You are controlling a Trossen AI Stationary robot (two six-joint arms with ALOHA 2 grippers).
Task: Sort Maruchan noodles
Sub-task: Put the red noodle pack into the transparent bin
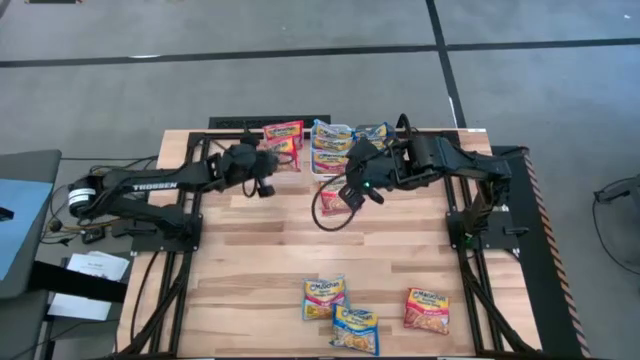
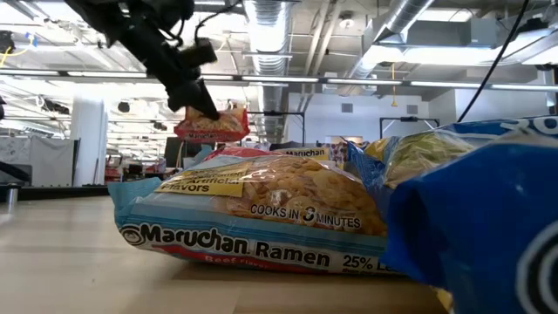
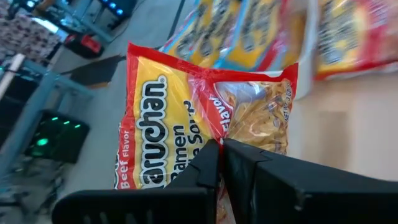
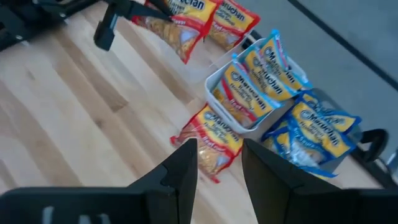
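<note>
My left gripper [image 1: 272,160] is shut on a red-banded Maruchan noodle packet [image 3: 186,106], held up at the table's far left; it shows raised in the low view [image 2: 212,125]. Another red packet [image 1: 283,131] lies just beyond it. My right gripper [image 4: 217,165] hangs open and empty above a red packet [image 4: 208,138] lying flat on the table's middle [image 1: 335,196]. Blue-banded packets fill a white bin [image 4: 219,93] and a dark-grey bin [image 4: 339,158] at the far edge. My left gripper pinches the red packet between its two fingers [image 3: 208,163] at one edge [image 3: 214,134], about midway along it. The fingers come slanting down from the table's left. The packet is lifted clear of the table and sticks out beyond the fingertips, roughly level.
Three more packets lie near the front edge: a blue one [image 1: 323,297], another blue one [image 1: 355,328] and a red one [image 1: 427,308]. They fill the low view's foreground [image 2: 253,209]. Bare wood lies between them and the arms.
</note>
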